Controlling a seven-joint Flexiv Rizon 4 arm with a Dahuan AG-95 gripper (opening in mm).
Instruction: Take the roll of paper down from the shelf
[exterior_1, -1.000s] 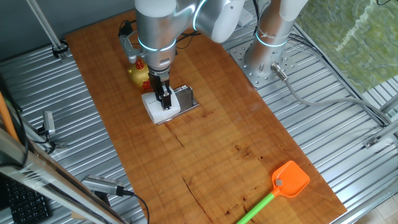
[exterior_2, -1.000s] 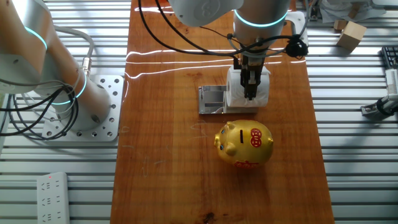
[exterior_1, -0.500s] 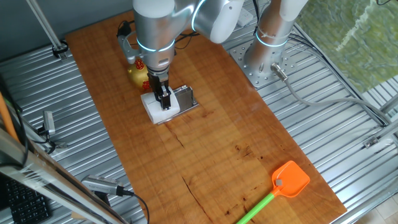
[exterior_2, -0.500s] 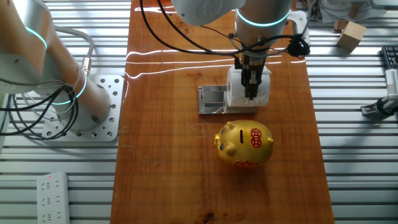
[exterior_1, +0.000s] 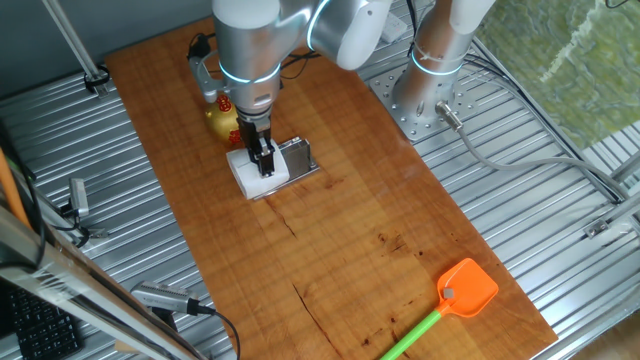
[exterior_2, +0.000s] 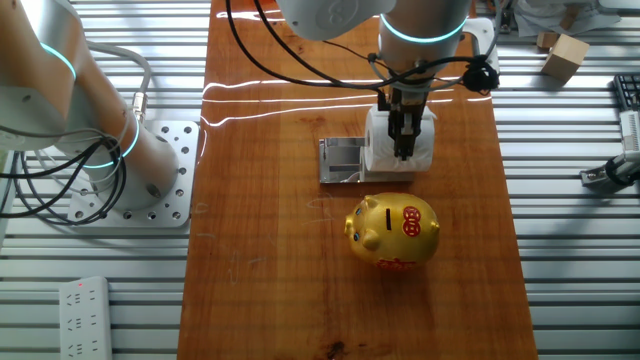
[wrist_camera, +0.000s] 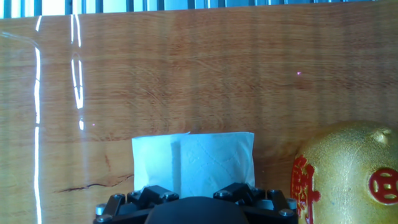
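- The gripper (exterior_2: 404, 150) fingers (exterior_1: 264, 160) are pressing down into the roll of paper (exterior_2: 380, 150), grasping it.
- The roll is resting on the shelf (exterior_2: 342, 160).

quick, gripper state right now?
Gripper: down on the roll of paper on the shelf; fingers look close together, but open, shut or gripping cannot be told.

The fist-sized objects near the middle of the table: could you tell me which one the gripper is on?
The white roll of paper: the gripper comes straight down onto it. The gold piggy bank stands apart from it, untouched.
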